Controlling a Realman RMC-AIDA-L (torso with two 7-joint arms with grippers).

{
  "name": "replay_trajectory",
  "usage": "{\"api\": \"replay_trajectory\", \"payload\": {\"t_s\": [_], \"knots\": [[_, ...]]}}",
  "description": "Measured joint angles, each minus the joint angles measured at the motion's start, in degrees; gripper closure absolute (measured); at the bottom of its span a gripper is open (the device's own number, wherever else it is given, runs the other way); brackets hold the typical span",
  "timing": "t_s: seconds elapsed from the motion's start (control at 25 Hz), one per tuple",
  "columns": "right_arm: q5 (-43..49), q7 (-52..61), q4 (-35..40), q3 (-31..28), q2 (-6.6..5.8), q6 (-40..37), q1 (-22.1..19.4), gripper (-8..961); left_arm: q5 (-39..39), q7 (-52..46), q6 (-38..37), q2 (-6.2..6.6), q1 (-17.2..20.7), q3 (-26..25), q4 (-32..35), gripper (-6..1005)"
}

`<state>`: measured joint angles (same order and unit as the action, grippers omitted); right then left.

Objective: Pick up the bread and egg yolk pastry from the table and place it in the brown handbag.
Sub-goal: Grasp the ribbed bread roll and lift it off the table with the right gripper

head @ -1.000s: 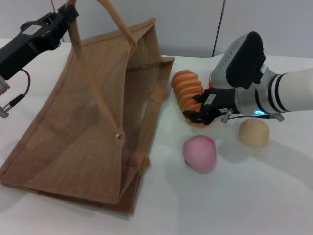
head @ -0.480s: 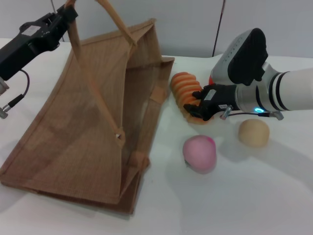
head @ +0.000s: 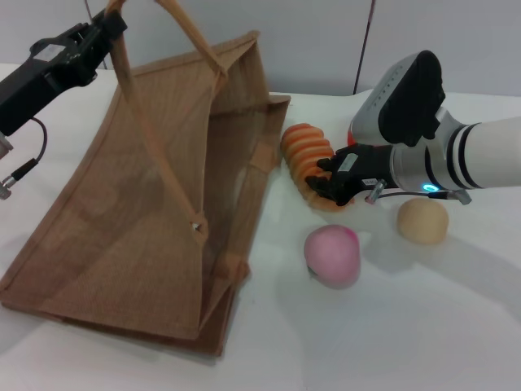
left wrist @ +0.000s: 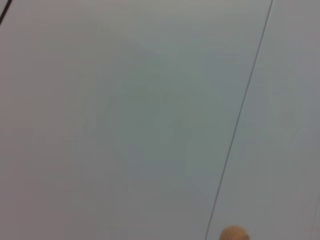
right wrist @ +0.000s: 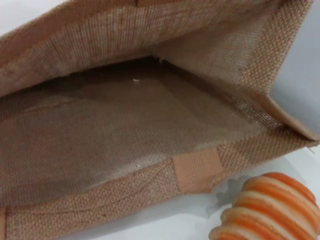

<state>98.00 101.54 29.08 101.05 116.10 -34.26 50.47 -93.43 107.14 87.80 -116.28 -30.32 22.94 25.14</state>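
Observation:
The brown handbag lies tilted on the white table with its mouth facing right. My left gripper is at the upper left, shut on one tan loop handle and holding it up. The bread, striped orange and tan, lies just right of the bag's mouth. My right gripper is closing on the bread's near end. The egg yolk pastry, a small beige bun, sits on the table right of that gripper. The right wrist view shows the bag's open inside and the bread close before it.
A pink ball lies on the table in front of the bread and left of the pastry. The white table runs on to the front and right. A grey wall stands behind. The left wrist view shows the wall and a small tan thing at the bottom edge.
My right gripper has shifted the bread slightly left, toward the bag's mouth. The left gripper and the bag have stayed put.

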Motion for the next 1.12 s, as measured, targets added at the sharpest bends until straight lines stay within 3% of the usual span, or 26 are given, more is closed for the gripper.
{"api": "replay_trajectory", "payload": {"t_s": [0.76, 1.12], "knots": [[0.0, 0.6, 1.7, -0.2, -0.08, -0.2, -0.6, 747, 0.0, 0.0, 0.0, 0.00, 0.1, 0.0, 0.0, 883], [0.0, 0.6, 12.2, -1.2, -0.51, -0.2, -6.9, 797, 0.0, 0.0, 0.0, 0.04, 0.2, 0.0, 0.0, 883]]}}
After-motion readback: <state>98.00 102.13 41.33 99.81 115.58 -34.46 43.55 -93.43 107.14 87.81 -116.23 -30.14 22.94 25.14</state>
